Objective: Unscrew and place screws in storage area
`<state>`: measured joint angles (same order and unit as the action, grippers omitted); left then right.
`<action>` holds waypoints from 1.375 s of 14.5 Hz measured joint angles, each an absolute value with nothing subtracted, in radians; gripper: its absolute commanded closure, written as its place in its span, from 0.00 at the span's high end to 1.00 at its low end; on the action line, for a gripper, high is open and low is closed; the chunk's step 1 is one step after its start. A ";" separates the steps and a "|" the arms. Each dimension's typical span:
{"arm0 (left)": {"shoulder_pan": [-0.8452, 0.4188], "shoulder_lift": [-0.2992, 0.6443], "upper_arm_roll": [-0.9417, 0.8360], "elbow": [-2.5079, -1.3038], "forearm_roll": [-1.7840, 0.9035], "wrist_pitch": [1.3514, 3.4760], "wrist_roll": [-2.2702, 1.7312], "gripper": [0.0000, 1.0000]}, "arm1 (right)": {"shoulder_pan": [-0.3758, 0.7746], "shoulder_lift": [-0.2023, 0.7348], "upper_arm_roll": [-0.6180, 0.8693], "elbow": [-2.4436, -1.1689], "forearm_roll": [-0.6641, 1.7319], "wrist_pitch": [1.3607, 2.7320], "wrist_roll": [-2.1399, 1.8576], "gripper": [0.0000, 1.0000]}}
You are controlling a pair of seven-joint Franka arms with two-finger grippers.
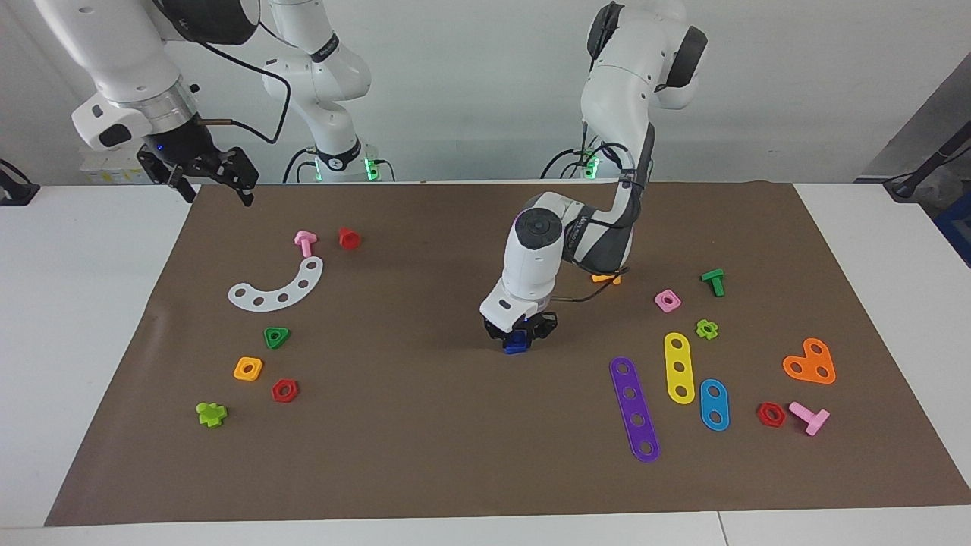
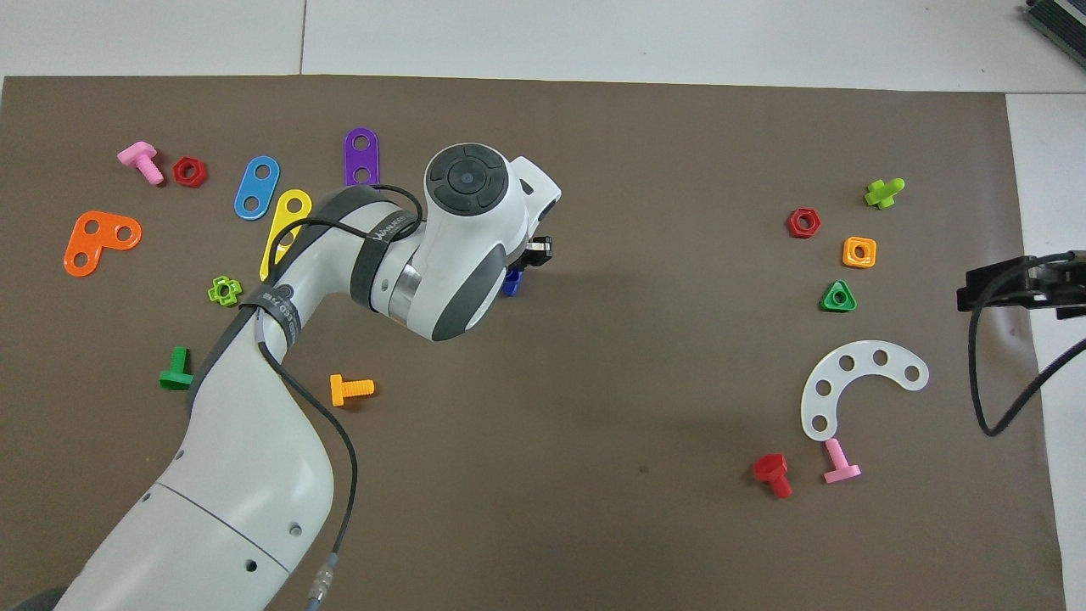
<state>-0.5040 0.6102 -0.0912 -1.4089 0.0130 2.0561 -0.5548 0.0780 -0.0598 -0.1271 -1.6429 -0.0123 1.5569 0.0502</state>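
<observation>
The left gripper (image 1: 519, 334) is sitting low at the middle of the brown mat (image 1: 425, 455), its fingers closing around a dark blue screw (image 1: 516, 343) that is resting on or just off the mat; which of the two I cannot tell. Only a sliver of blue is showing under the wrist in the overhead view.

Doing this step well, as I judge it:
- keep the grip square on the head so the short shaft is not tipping out
- lift straight up before travelling
- carry it toward a cluster of loose parts, likely the storage area, though which cluster I cannot tell
- set it down on bare mat, clear of the strips (image 1: 680, 367) and the orange screw (image 1: 606, 278) lying beside the arm

Risk: the piece is small and slick, so a shallow pinch could be letting it twist or drop.

Pose: the left arm is reaching out from its base, elbow folded, forearm pointing steeply down, wrist nearly vertical over the screw.

The right gripper (image 1: 216, 188) is waiting up in the air over the mat's right edge at the right arm's end, fingers spread, holding nothing. The white curved strip (image 1: 277, 288) and the pink screw (image 1: 305, 243) are lying well apart from it on the mat.
</observation>
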 measured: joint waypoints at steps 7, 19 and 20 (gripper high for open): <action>-0.345 0.571 -0.079 -1.309 -0.088 1.901 -0.497 0.27 | 0.152 -0.056 -0.117 -1.620 -0.006 1.584 0.112 1.00; -0.209 0.341 -0.080 -1.882 -0.092 2.133 -0.102 0.37 | 0.603 0.338 -0.083 -1.510 -0.001 1.992 0.660 1.00; -0.209 0.333 -0.080 -1.908 -0.092 2.161 -0.098 0.39 | 0.620 0.379 -0.083 -1.500 -0.001 2.045 0.670 1.00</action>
<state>-0.2086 0.3328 -0.0796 -1.9083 -0.0921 2.1606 -0.0976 0.6203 0.3793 -0.0825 -1.5002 -0.0011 2.0448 0.6699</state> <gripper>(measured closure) 0.533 0.000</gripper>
